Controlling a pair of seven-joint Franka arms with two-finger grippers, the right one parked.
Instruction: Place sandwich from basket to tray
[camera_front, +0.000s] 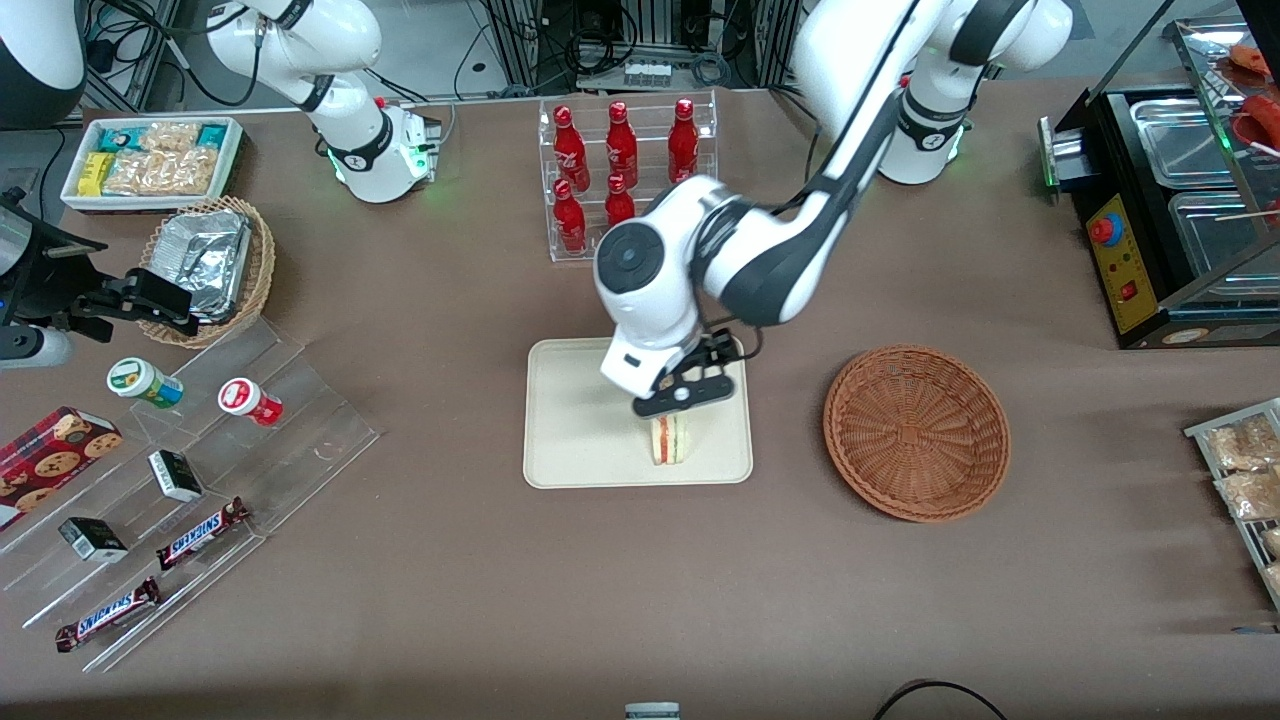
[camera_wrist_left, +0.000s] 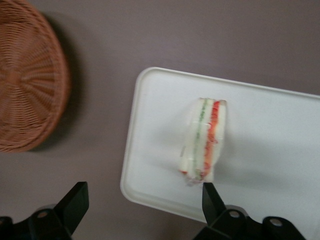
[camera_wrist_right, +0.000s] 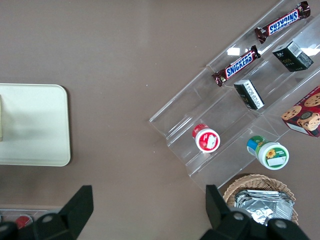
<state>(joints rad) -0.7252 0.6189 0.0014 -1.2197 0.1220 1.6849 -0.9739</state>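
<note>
Black fingers (camera_wrist_left: 75, 202) of the left gripper (camera_wrist_left: 142, 200) stand spread, gripping nothing, well above the triangular white-bread sandwich (camera_wrist_left: 204, 142) resting on the cream rectangular tray (camera_wrist_left: 150, 170). Reddish-brown round wicker basket (camera_wrist_left: 25, 80) sits beside, empty. Release looks done; next, lift the arm clear of the brown tabletop (camera_wrist_left: 200, 35).

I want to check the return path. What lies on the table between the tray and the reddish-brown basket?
Nothing: bare brown tabletop between the tray and the basket, clearest in the front view. The open claw hovers over the sandwich.
</note>
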